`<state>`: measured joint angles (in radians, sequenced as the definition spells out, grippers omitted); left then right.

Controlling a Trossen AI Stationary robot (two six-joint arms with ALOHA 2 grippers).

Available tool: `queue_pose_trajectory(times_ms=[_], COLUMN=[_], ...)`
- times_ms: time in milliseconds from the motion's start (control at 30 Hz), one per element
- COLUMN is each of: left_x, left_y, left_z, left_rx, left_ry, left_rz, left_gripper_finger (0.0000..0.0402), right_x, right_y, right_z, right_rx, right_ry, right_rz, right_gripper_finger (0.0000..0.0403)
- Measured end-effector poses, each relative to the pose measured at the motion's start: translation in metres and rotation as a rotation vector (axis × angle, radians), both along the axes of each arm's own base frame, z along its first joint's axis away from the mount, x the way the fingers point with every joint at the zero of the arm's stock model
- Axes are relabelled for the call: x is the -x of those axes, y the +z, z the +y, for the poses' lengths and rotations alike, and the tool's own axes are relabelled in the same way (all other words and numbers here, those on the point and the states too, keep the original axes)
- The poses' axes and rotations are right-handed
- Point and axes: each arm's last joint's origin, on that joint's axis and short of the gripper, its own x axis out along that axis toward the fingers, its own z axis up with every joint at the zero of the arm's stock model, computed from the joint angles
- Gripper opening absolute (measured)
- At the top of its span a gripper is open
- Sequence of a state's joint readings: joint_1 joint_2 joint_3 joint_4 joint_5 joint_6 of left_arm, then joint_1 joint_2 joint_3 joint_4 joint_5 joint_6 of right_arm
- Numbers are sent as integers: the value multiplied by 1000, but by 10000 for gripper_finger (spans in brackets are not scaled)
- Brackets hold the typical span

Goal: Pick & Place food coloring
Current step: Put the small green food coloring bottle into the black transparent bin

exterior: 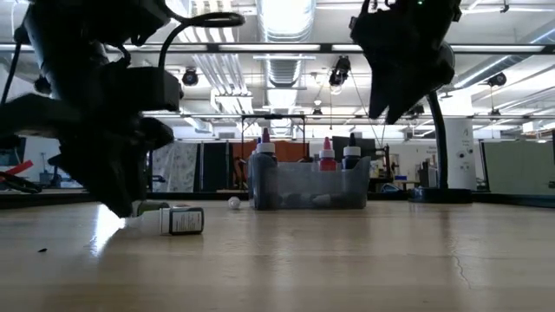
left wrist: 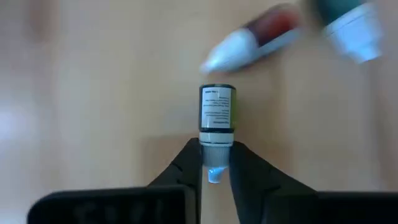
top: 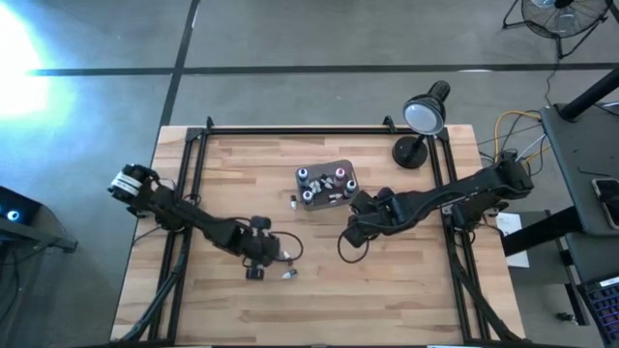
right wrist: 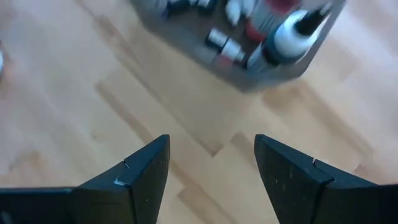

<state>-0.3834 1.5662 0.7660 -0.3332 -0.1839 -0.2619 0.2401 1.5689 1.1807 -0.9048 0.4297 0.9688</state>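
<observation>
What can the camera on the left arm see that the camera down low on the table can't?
Only the left wrist view shows the left hand pinching the cap end of a little bottle held off the table, plus two more blurry bottles lying just past it.

Only the low view shows the grey tub with bottles standing up in it, the right hand hanging open above the table, and the room behind.

Both show the wooden table and a little bottle lying on it.
</observation>
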Motion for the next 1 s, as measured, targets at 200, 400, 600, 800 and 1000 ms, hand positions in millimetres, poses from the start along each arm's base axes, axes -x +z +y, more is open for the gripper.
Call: queue_pose_trajectory(times_ms=[200, 400, 600, 800, 1000], left_x=[-1, -19, -62, -98, -127], left_y=[37, 90, 131, 119, 121], left_z=[23, 66, 125, 170, 176], left_rx=[-153, -179, -180, -134, -235], left_ry=[83, 240, 312, 375, 376], left_rz=[-35, -285, -531, -359, -250], left_gripper_finger=[28, 27, 27, 46, 87], right_x=[3, 14, 23, 24, 21], right_y=[20, 40, 51, 49, 45], right_z=[-5, -11, -14, -14, -12], right_rx=[126, 224, 239, 213, 203], right_ry=[-70, -160, -198, -232, -226], right_rz=[-98, -197, -237, -237, -222], right_gripper_finger=[228, 228, 228, 228, 228])
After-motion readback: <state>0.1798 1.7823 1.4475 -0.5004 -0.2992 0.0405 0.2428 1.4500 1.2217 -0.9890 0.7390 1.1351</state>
